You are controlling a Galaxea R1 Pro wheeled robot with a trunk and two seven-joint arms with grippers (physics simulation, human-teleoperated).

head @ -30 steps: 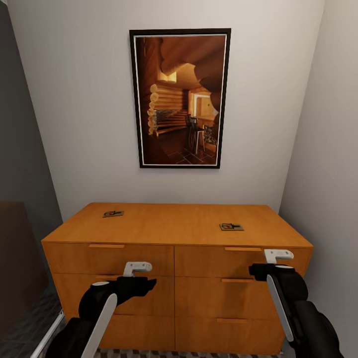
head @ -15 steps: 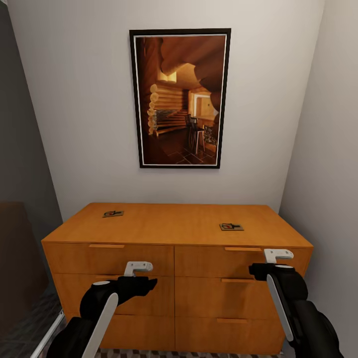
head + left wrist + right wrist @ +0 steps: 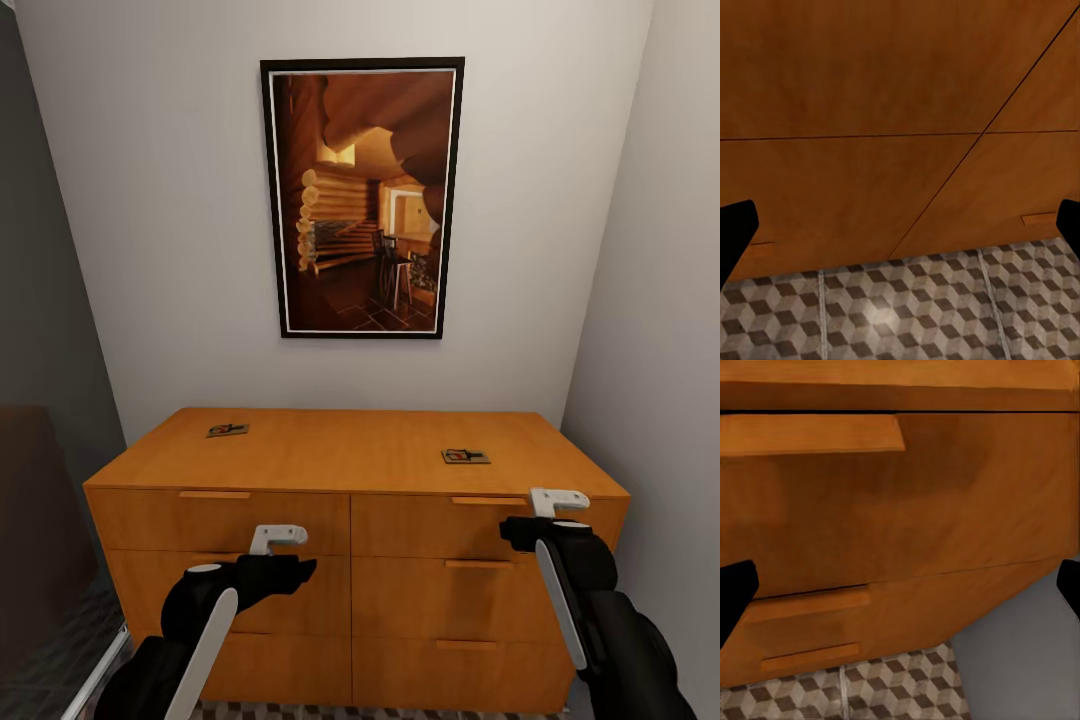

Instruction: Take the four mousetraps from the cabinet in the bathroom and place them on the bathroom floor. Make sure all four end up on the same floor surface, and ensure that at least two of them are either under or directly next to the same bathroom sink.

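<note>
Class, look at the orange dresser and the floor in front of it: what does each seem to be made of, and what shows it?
The dresser looks like orange-stained wood with a smooth satin finish: faint grain on the drawer fronts. The floor looks like tile: a printed cube pattern, pale grout lines and a soft glare patch suggest a glazed surface.

You've got two mousetraps in sight, both lying flat on top of the orange dresser (image 3: 350, 450), well apart from each other. Left mousetrap (image 3: 228, 430) sits near the back-left corner of the top: small tan-brown slab w/ a dark patch and a bit of pale metal, turned slightly askew. Right mousetrap (image 3: 466, 456) lies toward the front-right, near the top's front edge: same small flat slab, dark wire shape visible on it, detail too small to read. Bathroom floor (image 3: 907, 307) shows below the dresser front: square tiles w/ brown, beige and cream cube pattern, pale grout lines.
</note>
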